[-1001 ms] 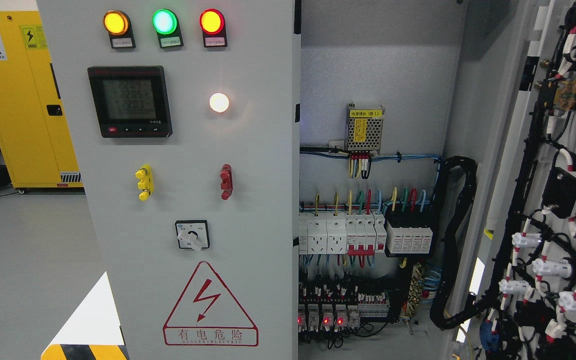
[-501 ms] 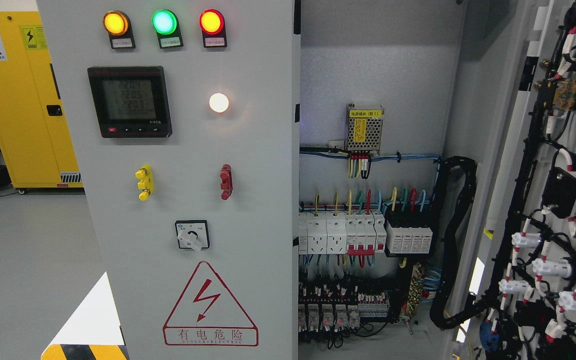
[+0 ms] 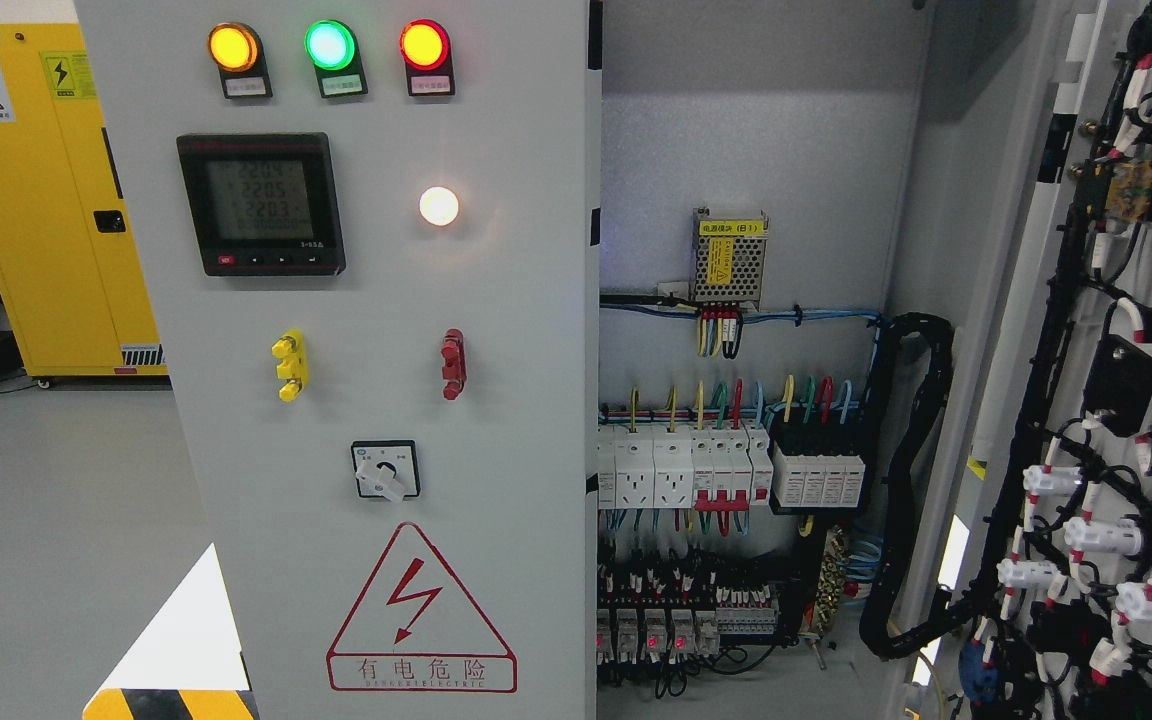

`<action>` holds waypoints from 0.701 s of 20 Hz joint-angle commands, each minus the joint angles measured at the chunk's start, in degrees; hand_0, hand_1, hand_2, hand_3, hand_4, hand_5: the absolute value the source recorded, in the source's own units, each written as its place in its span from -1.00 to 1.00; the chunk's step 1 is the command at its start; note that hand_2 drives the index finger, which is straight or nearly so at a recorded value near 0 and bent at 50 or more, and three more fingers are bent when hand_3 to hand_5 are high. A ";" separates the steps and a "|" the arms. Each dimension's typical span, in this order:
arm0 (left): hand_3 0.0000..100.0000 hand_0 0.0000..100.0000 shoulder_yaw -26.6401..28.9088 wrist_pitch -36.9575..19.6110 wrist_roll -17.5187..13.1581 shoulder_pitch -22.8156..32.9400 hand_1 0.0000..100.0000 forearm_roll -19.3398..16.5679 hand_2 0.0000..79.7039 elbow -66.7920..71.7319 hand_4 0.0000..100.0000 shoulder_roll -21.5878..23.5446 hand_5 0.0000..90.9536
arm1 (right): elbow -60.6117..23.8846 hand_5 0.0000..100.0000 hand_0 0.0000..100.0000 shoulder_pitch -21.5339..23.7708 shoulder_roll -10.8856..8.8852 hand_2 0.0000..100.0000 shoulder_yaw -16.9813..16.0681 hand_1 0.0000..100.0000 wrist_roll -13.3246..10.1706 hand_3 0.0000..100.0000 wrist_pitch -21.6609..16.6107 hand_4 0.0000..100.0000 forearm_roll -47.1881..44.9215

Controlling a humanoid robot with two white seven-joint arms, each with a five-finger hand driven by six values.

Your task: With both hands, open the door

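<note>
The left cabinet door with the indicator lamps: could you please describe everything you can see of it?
The left cabinet door is a grey painted metal panel, shut, facing the camera. Across its top sit amber, green and red lamps, all lit; below, a black digital meter and a glowing white lamp. Further down are a yellow and a red fitting, a rotary switch and a red triangular shock warning. No hand touches it.

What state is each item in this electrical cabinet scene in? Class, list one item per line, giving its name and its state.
Right door: swung open, wiring on its inner face showing.
Left door: shut.
Amber lamp: lit.
Green lamp: lit.
Red lamp: lit.
White lamp: lit.
Meter display: on, digits showing.
Rotary switch: knob pointing lower right.
Yellow cabinet: shut.
Robot hands: not in view.
</note>
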 commanded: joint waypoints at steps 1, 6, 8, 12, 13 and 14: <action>-1.00 -0.76 -0.10 -0.60 0.66 0.89 0.11 -0.42 -1.00 3.28 -1.00 -0.21 -1.00 | -33.68 -1.00 -1.00 2.81 1.85 -0.92 9.06 0.00 -0.17 -1.00 -0.06 -1.00 -0.06; -1.00 -0.76 -0.10 -0.60 0.57 0.89 0.11 -0.42 -1.00 3.46 -1.00 -0.04 -1.00 | -43.97 -1.00 -1.00 0.44 1.76 -0.92 9.24 0.00 -0.35 -1.00 0.55 -1.00 -0.06; -1.00 -0.76 -0.10 -0.69 0.57 0.89 0.11 -0.42 -1.00 3.46 -1.00 0.14 -1.00 | -46.78 -1.00 -1.00 -1.58 1.67 -0.92 10.11 0.00 -0.35 -1.00 0.73 -1.00 -0.06; -1.00 -0.76 -0.10 -0.86 0.66 0.89 0.11 -0.42 -1.00 3.37 -1.00 -0.12 -1.00 | -51.44 -1.00 -1.00 -5.01 1.94 -0.92 13.45 0.00 -0.52 -1.00 0.73 -1.00 0.11; -1.00 -0.76 -0.10 -1.12 0.40 0.89 0.11 -0.42 -1.00 3.28 -1.00 -0.21 -1.00 | -52.67 -1.00 -1.00 -5.45 2.46 -0.92 14.15 0.00 -0.52 -1.00 0.73 -1.00 0.20; -1.00 -0.76 -0.10 -1.65 0.31 0.89 0.11 -0.42 -1.00 3.19 -1.00 -0.21 -1.00 | -53.64 -1.00 -1.00 -5.89 3.25 -0.92 14.51 0.00 -0.61 -1.00 0.82 -1.00 0.29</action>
